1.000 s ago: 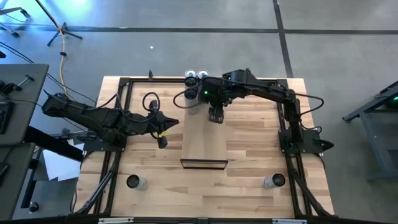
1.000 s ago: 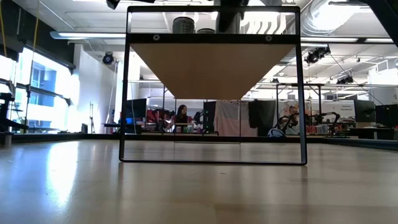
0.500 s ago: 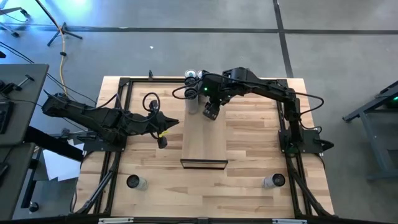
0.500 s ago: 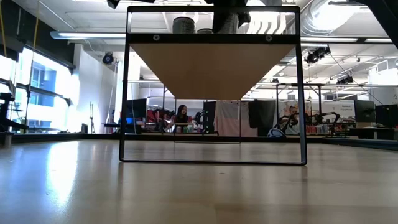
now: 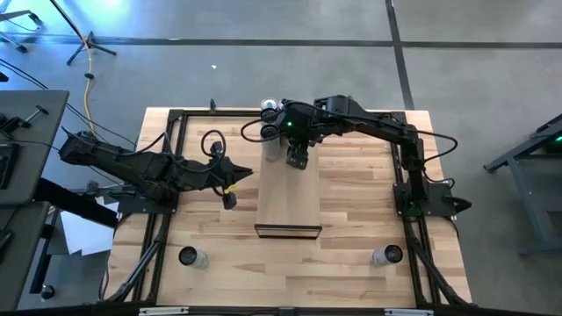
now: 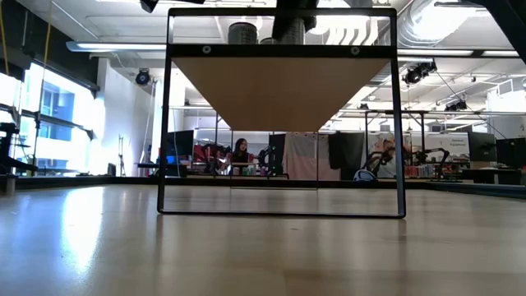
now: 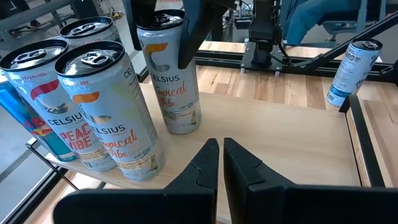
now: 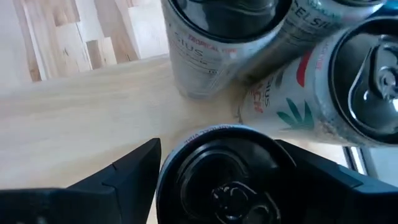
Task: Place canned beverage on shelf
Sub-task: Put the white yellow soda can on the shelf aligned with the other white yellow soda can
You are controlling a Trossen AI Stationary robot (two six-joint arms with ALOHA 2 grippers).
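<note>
The shelf [image 5: 288,197] is a long light-wood platform standing raised on a black frame. A canned beverage [image 7: 171,74] stands upright with its base on the shelf's far end, beside several other cans [image 7: 106,106]. My right gripper [image 8: 217,149] comes down over its top [image 8: 227,186], one finger on either side, mostly open. In the high view my right gripper [image 5: 297,160] hides that can. My left gripper [image 5: 230,200] waits shut left of the shelf, holding nothing [image 7: 221,143]. My right gripper's fingers [image 8: 134,165] stand close to the upper wall of the can on two opposite sides, slanting down from above. Whether they touch it I cannot tell. The can stands upright on the shelf.
Neighbouring cans [image 8: 348,93] crowd the far end of the shelf right beside my right gripper. The near half of the shelf [image 7: 273,130] is bare wood. One can [image 5: 187,256] stands at the table's near left, another [image 5: 386,255] at its near right. Black rails frame the table.
My right gripper has tipped at the wrist, and its fingers have swung a little toward the table's left, closer to the other cans. The can under it has shifted left with them and stays upright on the shelf.
</note>
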